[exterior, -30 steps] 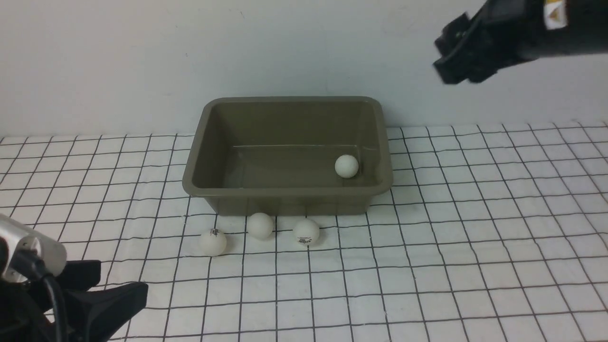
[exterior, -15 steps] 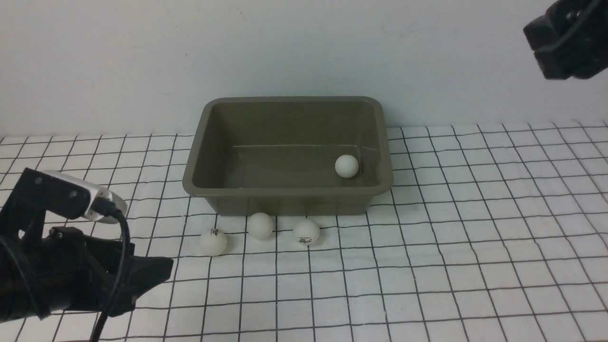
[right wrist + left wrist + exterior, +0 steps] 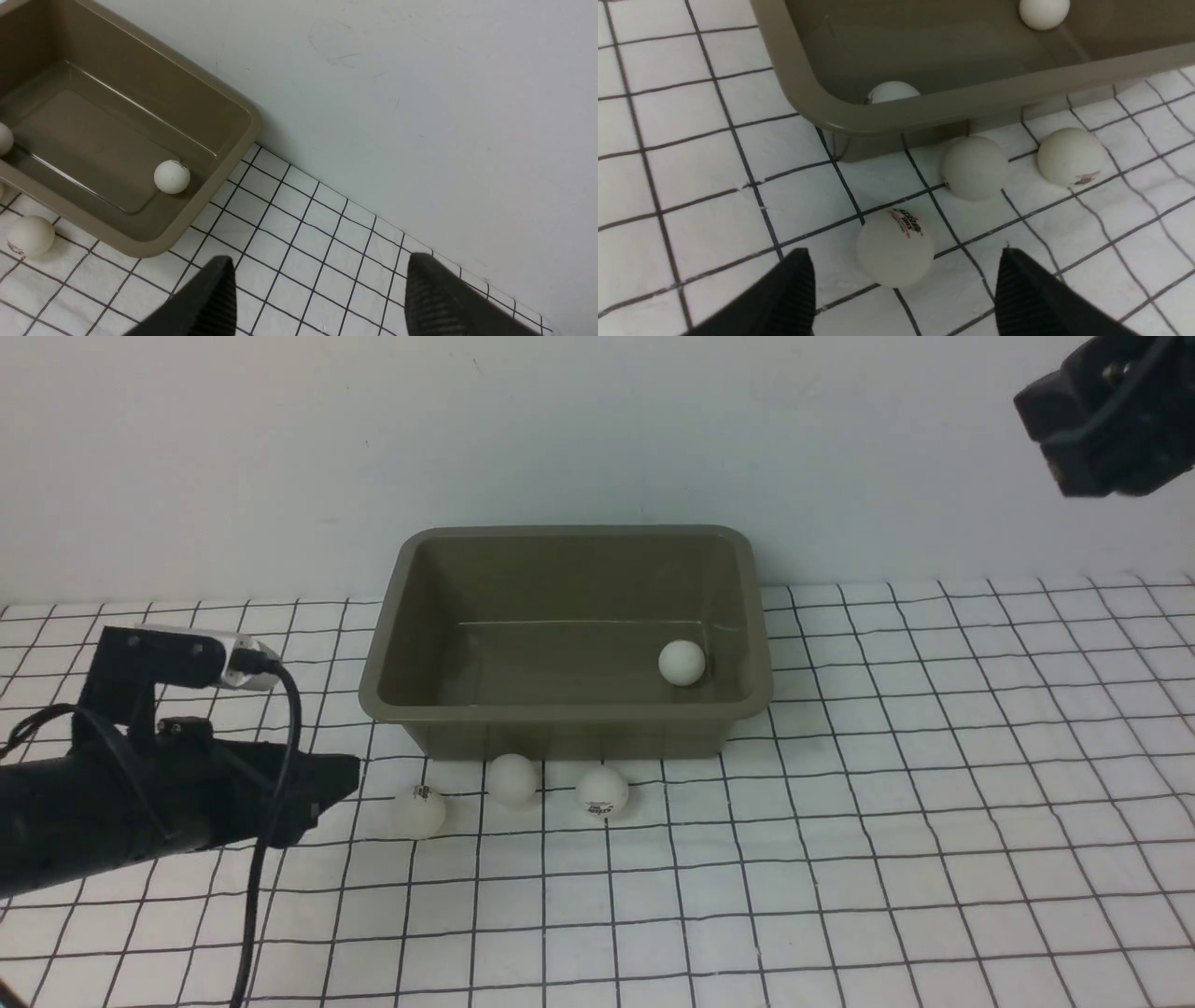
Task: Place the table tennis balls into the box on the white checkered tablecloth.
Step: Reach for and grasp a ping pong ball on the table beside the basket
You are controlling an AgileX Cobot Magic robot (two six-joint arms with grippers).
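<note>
Currently, my left gripper (image 3: 906, 275) stands wide, empty, near a smooth, round, logo-printed ball (image 3: 895, 247); my right gripper (image 3: 322, 284), also spread, hangs above gridded cloth (image 3: 887, 784).

The light is soft and fairly even, bright on the white checkered tablecloth (image 3: 896, 840) and a cool grey on the wall (image 3: 579, 429). Shadows are faint; the inside of the box (image 3: 560, 663) is the darkest broad area apart from the black arms, yet its floor edges remain readable. In the right wrist view, pale glints run along those floor edges, and a soft shade falls on the wall beside the box's corner. The front view is mostly crisp, with the cloth's grid lines clear. In the left wrist view, the fingertips (image 3: 789, 289) are blurred, while the dark print on the nearest ball (image 3: 895, 249) is sharper.
</note>
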